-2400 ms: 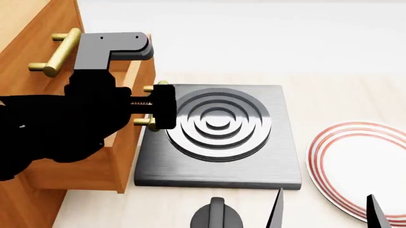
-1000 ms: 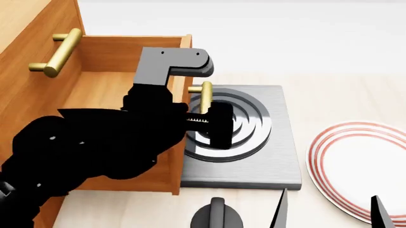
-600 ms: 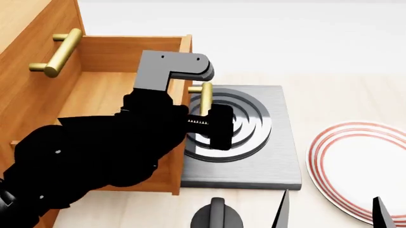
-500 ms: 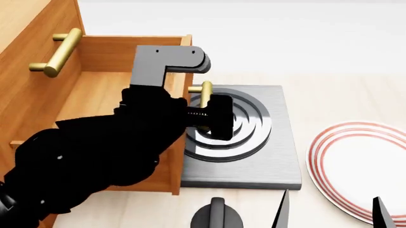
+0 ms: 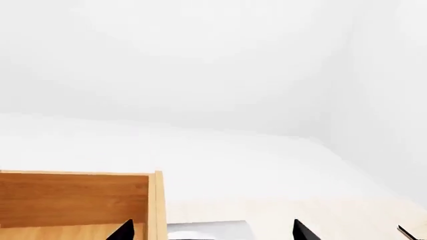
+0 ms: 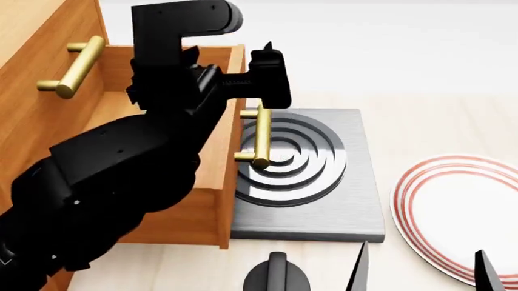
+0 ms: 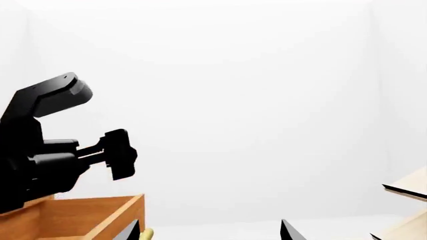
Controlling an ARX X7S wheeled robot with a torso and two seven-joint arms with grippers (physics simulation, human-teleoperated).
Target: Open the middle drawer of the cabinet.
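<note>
Where drawer (image 6: pixel 162 157) overhangs, stove plate (image 6: pixel 356 200).

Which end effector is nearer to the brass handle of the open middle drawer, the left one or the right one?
Left. The left end effector is just above the handle, not touching it. The right end effector is low at the view's bottom edge, beside the plate.

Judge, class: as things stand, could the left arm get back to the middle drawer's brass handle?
Probably yes. The left gripper hangs just above the handle of the open middle drawer, apart from it, with nothing between them; its jaws look open.
</note>
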